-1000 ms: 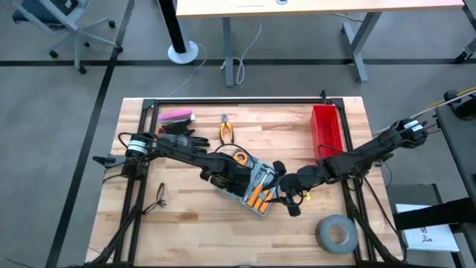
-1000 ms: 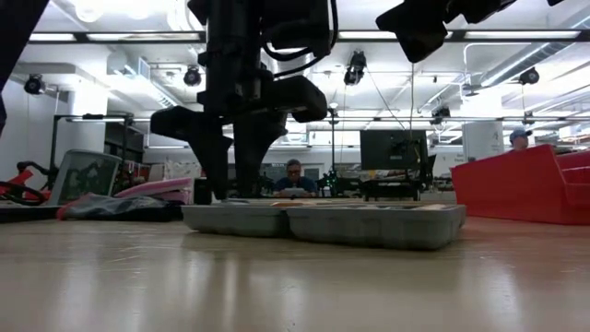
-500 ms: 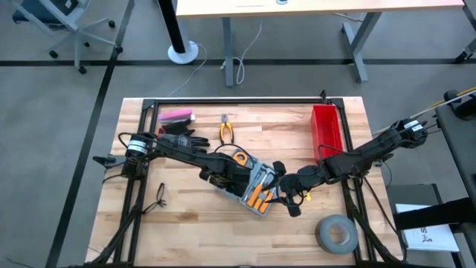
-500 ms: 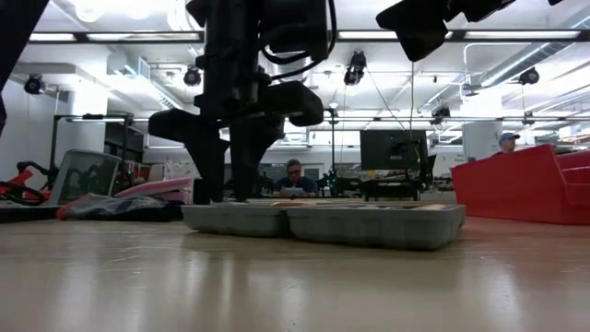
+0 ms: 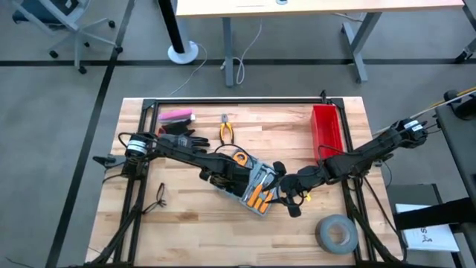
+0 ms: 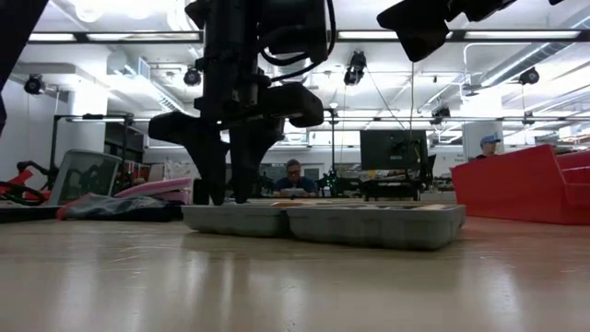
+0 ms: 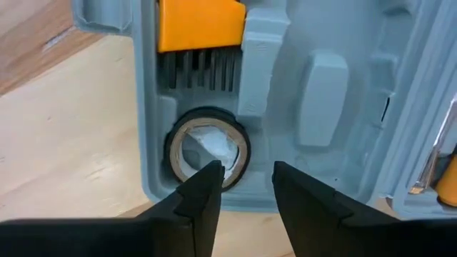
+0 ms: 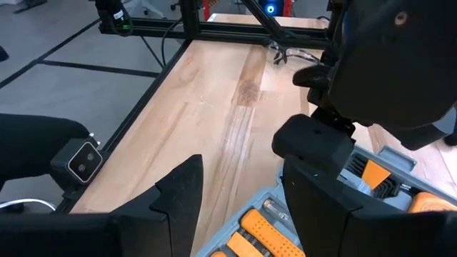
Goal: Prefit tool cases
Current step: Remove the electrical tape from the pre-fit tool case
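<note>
**Left gripper settles over the round slot of the open tool case**

High view: the tool case (image 5: 253, 184) lies open and flat near the middle of the table (image 5: 193, 223), orange tools in some of its slots. The left gripper (image 5: 232, 176) is over the case's left half and the right gripper (image 5: 281, 184) is at its right edge. Against the frames of a second ago almost nothing has shifted here; both arms sit where they were, and the red bin (image 5: 327, 130), the pliers (image 5: 225, 132) and the tape roll (image 5: 336, 234) are untouched.

Low view: the case (image 6: 323, 221) rests flat on the wood, and the left gripper (image 6: 226, 180) reaches down to its left half. Its fingers look just as far apart as a second ago.

Left wrist view: the left gripper (image 7: 245, 189), part open with nothing between its fingers, hovers just above the rim of a round slot holding a ring-shaped part (image 7: 208, 147); an orange tool (image 7: 200, 25) sits in the slot beyond.

Right wrist view: the right gripper (image 8: 239, 193) stands part open and empty, just above the case's near edge (image 8: 300, 228)
</note>
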You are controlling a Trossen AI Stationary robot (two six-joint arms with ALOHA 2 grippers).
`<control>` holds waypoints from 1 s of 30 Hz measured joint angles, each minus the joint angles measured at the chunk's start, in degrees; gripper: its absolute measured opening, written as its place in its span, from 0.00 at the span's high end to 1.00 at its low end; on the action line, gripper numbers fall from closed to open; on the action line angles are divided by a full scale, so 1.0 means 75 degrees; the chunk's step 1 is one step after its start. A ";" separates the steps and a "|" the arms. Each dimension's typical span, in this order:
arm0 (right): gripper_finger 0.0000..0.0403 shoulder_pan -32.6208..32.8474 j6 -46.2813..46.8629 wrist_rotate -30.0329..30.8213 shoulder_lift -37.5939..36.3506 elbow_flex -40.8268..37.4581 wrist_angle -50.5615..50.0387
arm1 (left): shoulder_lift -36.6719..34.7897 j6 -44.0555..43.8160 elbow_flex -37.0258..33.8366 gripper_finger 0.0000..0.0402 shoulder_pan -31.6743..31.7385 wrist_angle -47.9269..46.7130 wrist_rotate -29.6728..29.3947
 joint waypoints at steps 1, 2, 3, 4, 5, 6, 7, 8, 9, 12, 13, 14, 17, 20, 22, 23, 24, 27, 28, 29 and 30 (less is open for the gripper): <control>0.57 0.0019 0.0000 -0.0003 0.0000 0.0000 0.0003 | 0.0000 0.0000 -0.0118 0.66 0.0000 0.0115 0.0008; 0.57 0.0023 0.0000 -0.0003 0.0000 0.0000 0.0003 | 0.0000 -0.0008 -0.0236 0.67 0.0000 0.0225 0.0049; 0.57 0.0025 -0.0003 -0.0006 0.0000 0.0000 0.0003 | 0.0000 -0.0023 -0.0348 0.67 0.0000 0.0318 0.0109; 0.57 0.0025 -0.0019 -0.0004 0.0000 0.0000 0.0003 | 0.0000 -0.0029 -0.0455 0.67 0.0000 0.0416 0.0143; 0.57 0.0023 -0.0030 -0.0003 0.0000 0.0000 0.0003 | -0.0005 -0.0032 -0.0574 0.68 0.0000 0.0557 0.0143; 0.57 0.0025 -0.0035 -0.0003 0.0000 0.0000 0.0006 | -0.0026 -0.0029 -0.0728 0.68 0.0000 0.0718 0.0143; 0.57 0.0024 -0.0033 -0.0002 0.0000 0.0000 0.0003 | -0.0066 -0.0028 -0.0873 0.69 0.0006 0.0861 0.0143; 0.57 0.0022 -0.0019 -0.0001 0.0000 0.0000 0.0004 | -0.0084 -0.0026 -0.1033 0.70 0.0006 0.0960 0.0143; 0.57 0.0023 -0.0011 -0.0003 0.0000 0.0000 0.0005 | -0.0090 -0.0024 -0.1169 0.71 0.0003 0.1102 0.0146; 0.57 0.0060 -0.0003 -0.0002 0.0000 -0.0002 0.0010 | -0.0108 -0.0029 -0.1366 0.79 0.0003 0.1320 0.0204; 0.57 0.0059 -0.0001 -0.0001 0.0000 -0.0003 0.0019 | -0.0108 0.0024 -0.1348 0.84 0.0003 0.1328 0.0253; 0.57 0.0060 -0.0003 -0.0003 0.0000 -0.0003 0.0052 | -0.0099 0.0151 -0.1293 0.90 0.0006 0.1301 0.0301; 0.57 0.0057 -0.0032 0.0000 0.0000 -0.0003 0.0078 | -0.0056 0.0513 -0.1052 0.96 0.0000 0.1073 0.0385; 0.57 0.0059 0.0001 0.0000 0.0000 -0.0003 0.0111 | -0.0015 0.0681 -0.0701 0.98 -0.0005 0.0697 0.0395; 0.57 0.0077 0.0012 0.0000 0.0000 -0.0003 0.0091 | 0.0023 0.0743 -0.0423 0.99 -0.0015 0.0408 0.0388; 0.57 0.0078 0.0009 0.0000 0.0000 -0.0003 0.0093 | 0.0049 0.0766 -0.0257 0.99 -0.0029 0.0228 0.0385; 0.57 0.0078 0.0009 0.0000 0.0000 -0.0003 0.0093 | 0.0065 0.0772 -0.0092 1.00 -0.0042 0.0073 0.0385; 0.57 0.0072 0.0009 0.0000 0.0000 -0.0003 0.0103 | 0.0061 0.0761 0.0444 1.00 -0.0086 -0.0417 0.0396; 0.57 0.0072 0.0012 0.0000 0.0000 -0.0003 0.0104 | 0.0052 0.0757 0.0633 1.00 -0.0114 -0.0596 0.0399; 0.57 0.0072 0.0024 0.0000 0.0000 -0.0003 0.0096 | 0.0052 0.0753 0.0840 1.00 -0.0158 -0.0797 0.0399; 0.57 0.0072 0.0039 0.0000 0.0000 -0.0003 0.0096 | 0.0052 0.0727 0.1021 0.99 -0.0199 -0.0926 0.0399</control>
